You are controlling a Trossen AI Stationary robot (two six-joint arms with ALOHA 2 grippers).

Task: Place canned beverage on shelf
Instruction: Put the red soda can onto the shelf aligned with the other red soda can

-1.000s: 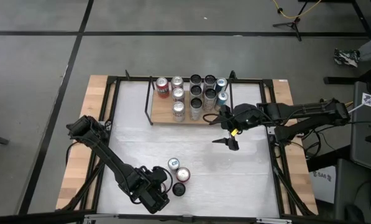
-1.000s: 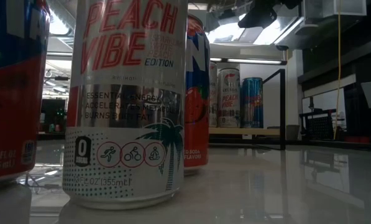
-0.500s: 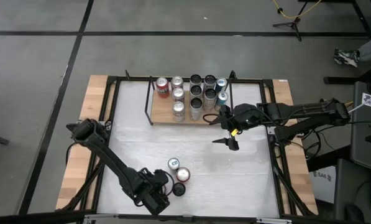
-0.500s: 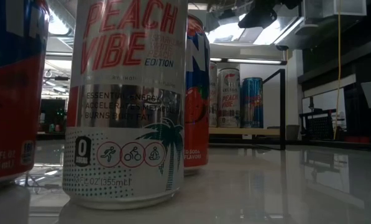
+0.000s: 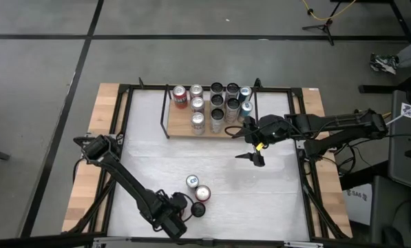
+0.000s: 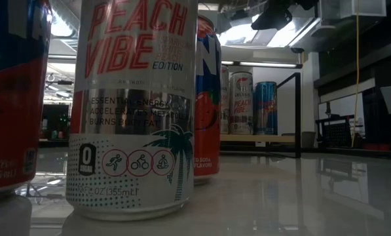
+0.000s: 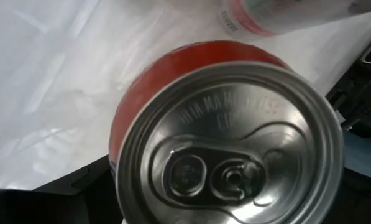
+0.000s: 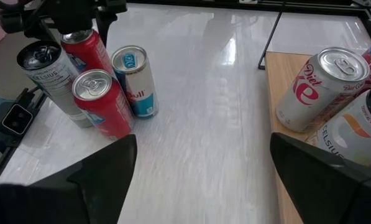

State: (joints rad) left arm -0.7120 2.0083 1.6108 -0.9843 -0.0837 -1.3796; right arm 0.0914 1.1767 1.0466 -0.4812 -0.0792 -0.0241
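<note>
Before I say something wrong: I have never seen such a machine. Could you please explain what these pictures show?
These are two dark robot arms at a white table, each ending in a two-finger gripper. One picture looks straight down from above, one looks level across the tabletop, and one comes from each wrist. Toward the back stands a small wooden shelf bearing many cans. A few loose cans stand near the front. The left gripper is down among them, its camera right over a red can; whether it holds that can, I cannot tell. The right gripper hovers open and empty beside the shelf.
</note>
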